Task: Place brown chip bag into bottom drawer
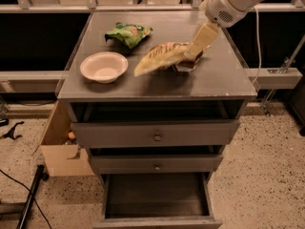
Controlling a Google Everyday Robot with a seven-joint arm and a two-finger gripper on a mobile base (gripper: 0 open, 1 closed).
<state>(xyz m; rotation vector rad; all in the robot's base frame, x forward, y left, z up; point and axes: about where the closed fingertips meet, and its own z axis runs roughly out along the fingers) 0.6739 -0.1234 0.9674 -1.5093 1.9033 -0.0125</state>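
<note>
Just off the hand (pixel 190 60) toward 8 o'clock stretches the brown chip bag (pixel 156 59), over the desk (pixel 224 80), its right end under the open hand. A white bowl (pixel 104 67) sits at its 9 o'clock and a green chip bag (pixel 128 33) at 11; the bottom drawer (pixel 157 202) stands pulled open at 6
</note>
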